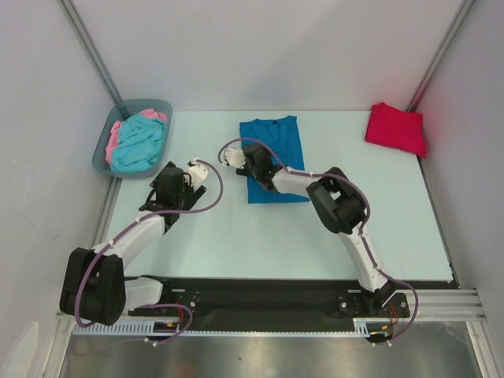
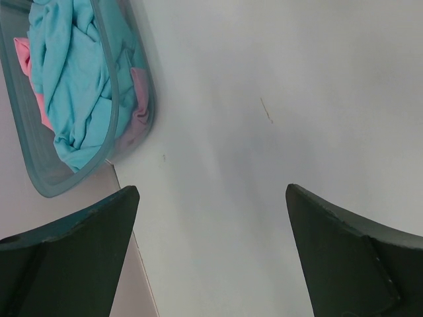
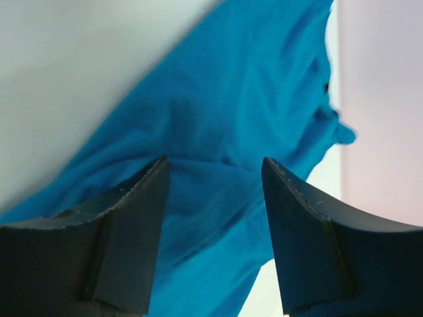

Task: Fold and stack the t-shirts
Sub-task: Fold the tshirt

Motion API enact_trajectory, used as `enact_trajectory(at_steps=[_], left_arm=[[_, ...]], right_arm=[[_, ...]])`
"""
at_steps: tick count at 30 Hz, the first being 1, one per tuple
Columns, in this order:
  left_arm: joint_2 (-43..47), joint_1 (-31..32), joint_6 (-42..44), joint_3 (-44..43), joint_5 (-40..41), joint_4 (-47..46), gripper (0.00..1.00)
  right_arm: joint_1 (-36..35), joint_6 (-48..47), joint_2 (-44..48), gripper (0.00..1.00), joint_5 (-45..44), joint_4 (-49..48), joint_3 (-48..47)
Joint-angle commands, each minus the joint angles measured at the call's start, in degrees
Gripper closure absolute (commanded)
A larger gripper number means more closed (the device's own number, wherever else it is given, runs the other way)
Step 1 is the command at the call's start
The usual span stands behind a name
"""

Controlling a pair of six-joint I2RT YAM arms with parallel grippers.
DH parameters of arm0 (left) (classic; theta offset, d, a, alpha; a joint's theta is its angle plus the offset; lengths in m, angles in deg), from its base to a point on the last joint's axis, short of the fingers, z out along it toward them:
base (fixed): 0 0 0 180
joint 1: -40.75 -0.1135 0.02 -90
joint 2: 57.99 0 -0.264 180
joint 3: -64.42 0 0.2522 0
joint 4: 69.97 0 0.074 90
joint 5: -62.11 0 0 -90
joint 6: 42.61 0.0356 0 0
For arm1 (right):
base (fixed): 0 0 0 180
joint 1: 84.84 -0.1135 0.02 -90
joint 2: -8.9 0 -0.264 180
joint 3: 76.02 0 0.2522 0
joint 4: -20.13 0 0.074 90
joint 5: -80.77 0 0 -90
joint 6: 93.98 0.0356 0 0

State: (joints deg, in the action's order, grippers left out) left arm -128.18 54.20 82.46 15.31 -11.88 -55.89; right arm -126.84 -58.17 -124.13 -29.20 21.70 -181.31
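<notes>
Centrally on the surface (image 1: 236, 228) lies the deep blue t-shirt (image 1: 277, 135), folded to a long panel, collar toward the far edge. I have the right end effector (image 3: 215, 162) low over its left margin, jaws apart, with cloth showing between them and nothing pinched; I judge it is placed there to work that edge for the next fold. The left end effector (image 2: 211, 191) hangs over bare surface, jaws fully apart and empty, just beside the grey-blue bin (image 1: 101, 156), presumably staged for the next garment. The turquoise t-shirt (image 1: 143, 143) and pink t-shirt (image 1: 115, 135) sit crumpled in that bin. The red t-shirt (image 1: 395, 128), already folded, rests at the far right corner, probably marking where the stack goes.
</notes>
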Motion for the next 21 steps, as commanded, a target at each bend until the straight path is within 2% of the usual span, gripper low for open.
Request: enact_trajectory(at_steps=[1,8,21], left_arm=[[0.23,-0.36,0.35,0.02,-0.81,-1.02,0.0],[0.15,-0.36,0.35,0.02,-0.81,-0.93,0.0],[0.58,-0.36,0.26,-0.07,-0.81,-0.84,0.0]], right_arm=[[3.85,11.04,4.98,0.36,8.88,15.78,-6.29],[3.85,9.46,7.96,0.36,6.44,13.59,-3.66],[1.3,8.41,14.82,0.37,6.34,20.8,0.46]])
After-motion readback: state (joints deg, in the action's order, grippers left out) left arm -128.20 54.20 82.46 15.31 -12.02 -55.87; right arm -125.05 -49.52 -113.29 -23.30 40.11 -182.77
